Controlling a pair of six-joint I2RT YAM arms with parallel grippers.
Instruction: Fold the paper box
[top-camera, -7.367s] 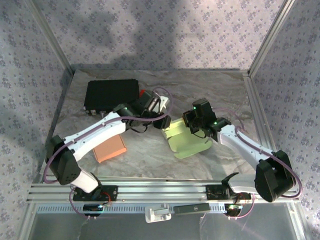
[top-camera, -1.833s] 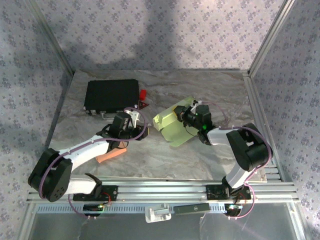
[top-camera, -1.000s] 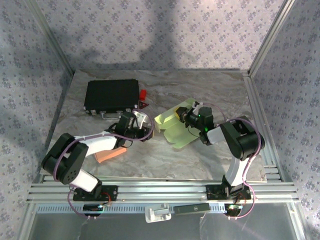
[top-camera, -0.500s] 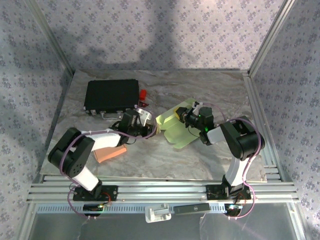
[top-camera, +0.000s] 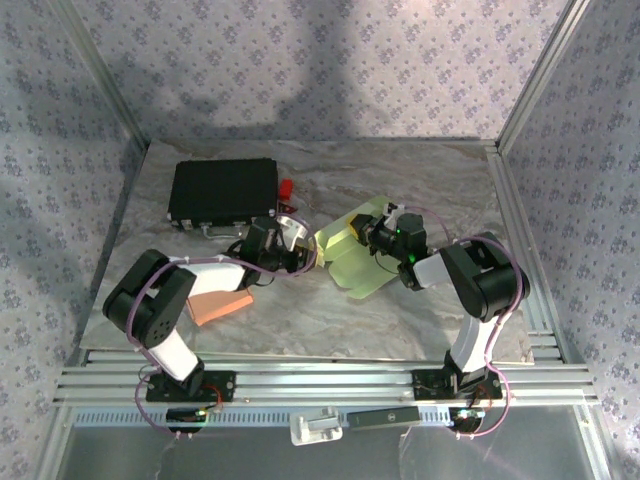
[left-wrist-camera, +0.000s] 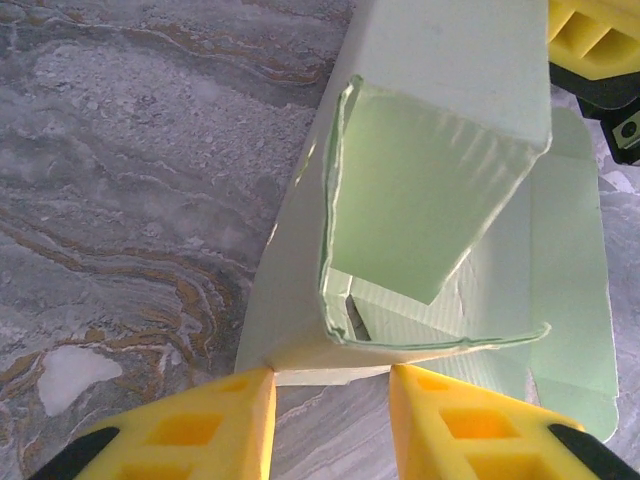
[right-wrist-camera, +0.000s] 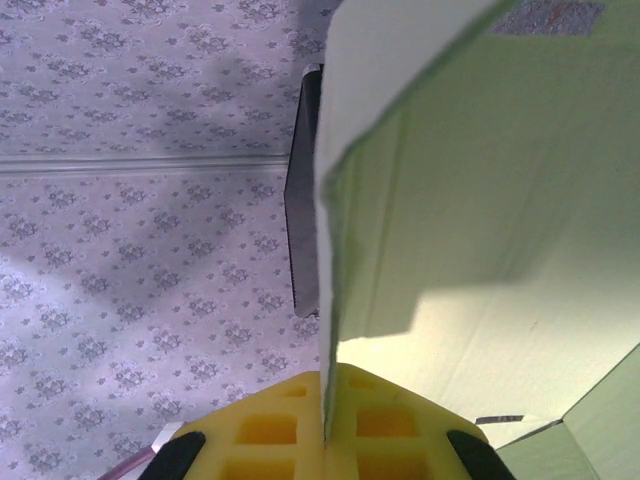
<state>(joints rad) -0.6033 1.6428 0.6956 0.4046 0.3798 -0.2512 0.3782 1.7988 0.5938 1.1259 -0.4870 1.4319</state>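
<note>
From above, the box (top-camera: 352, 262) lies about mid-table, a shade right of centre and well clear of every edge of the table (top-camera: 430, 180); it is pale green card, half raised, with one panel tipped up. The left gripper (top-camera: 303, 252) meets it from the left, the right gripper (top-camera: 366, 232) from its far right side. A black case (top-camera: 222, 190) sits toward the far left corner and an orange block (top-camera: 222, 306) toward the near left, both apart from the box.

At the left wrist, the jaws stand apart with nothing between them; the box's lower edge lies just past the fingertips (left-wrist-camera: 235, 420), touching or nearly, I cannot tell which. The box gapes toward the camera like a sleeve; its walls are thin, one flap hangs inside, and another lies flat on the table to the right.

At the right wrist, the two yellow pads (right-wrist-camera: 265, 440) are pressed together on the edge of an upright panel, so that gripper is clamped on the box.

It looks light and thin, stiff only along its creases; I would expect it to skate over the smooth top if pushed unbraced, and to buckle if pinched mid-panel. Better to hold it at an edge close to a crease, one side anchoring while the other presses a flap along its score.
</note>
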